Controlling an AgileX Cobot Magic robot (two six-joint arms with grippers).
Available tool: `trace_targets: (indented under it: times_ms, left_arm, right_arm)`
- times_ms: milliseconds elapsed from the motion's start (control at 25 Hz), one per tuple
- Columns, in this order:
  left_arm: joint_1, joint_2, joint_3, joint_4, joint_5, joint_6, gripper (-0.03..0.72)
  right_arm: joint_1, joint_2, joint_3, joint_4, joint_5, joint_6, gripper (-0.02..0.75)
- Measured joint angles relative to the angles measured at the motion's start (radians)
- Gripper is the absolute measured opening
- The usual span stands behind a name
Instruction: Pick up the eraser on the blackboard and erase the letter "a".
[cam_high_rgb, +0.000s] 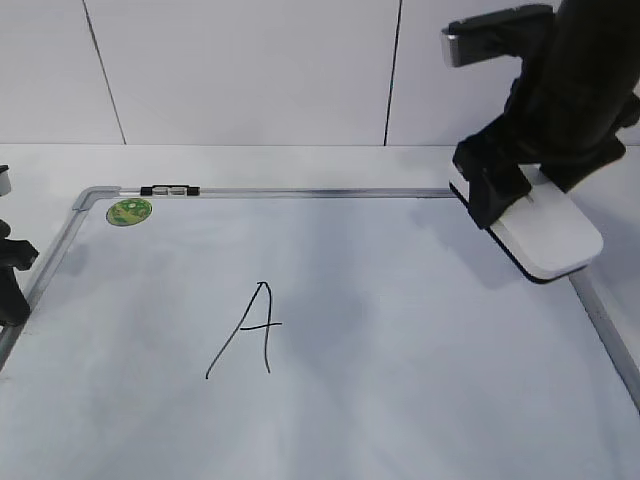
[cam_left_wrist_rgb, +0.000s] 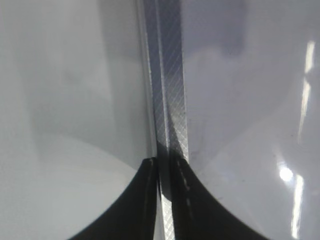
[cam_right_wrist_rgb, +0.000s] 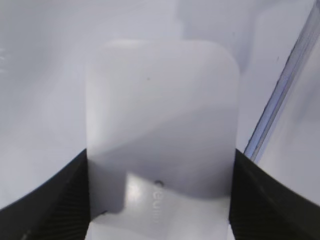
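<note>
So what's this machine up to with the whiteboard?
The right gripper has closed on the white eraser at the far right corner of the blackboard, its fingers on either side of the block. The only letter showing is a capital "A" near the middle, untouched. The left gripper is closed on the board's left frame.

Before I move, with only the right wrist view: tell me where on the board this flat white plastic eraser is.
Observer: The flat white plastic eraser, clamped in the right gripper, is at the far right corner of the grey-framed white board.
Operator: Report the writing.
Observer: Only a black handwritten capital A shows, left of centre; no lowercase a is visible.
Operator: Locate the left gripper.
Observer: The left gripper is closed on the board's left grey frame rail.
</note>
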Motion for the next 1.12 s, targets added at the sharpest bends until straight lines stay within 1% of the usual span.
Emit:
trace_targets:
  times_ms: [160,320,520,640,800,1120]
  left_arm:
    - [0.000,0.000,0.000,0.000,0.002,0.000,0.052]
    - [0.000,0.000,0.000,0.000,0.002,0.000,0.053]
    - [0.000,0.000,0.000,0.000,0.002,0.000,0.054]
    - [0.000,0.000,0.000,0.000,0.004,0.000,0.056]
    - [0.000,0.000,0.000,0.000,0.004,0.000,0.057]
    - [0.000,0.000,0.000,-0.001,0.004,0.000,0.062]
  right_arm:
    - [-0.050,0.000,0.122,-0.002,-0.044,0.034,0.553]
    - [-0.127,0.000,0.238,-0.002,-0.134,0.056,0.553]
    - [-0.226,0.000,0.335,0.018,-0.253,0.060,0.553]
    - [-0.266,0.000,0.362,0.040,-0.319,0.060,0.553]
    - [-0.281,0.030,0.365,0.065,-0.368,0.060,0.553]
    - [-0.282,0.117,0.367,0.106,-0.399,0.060,0.558]
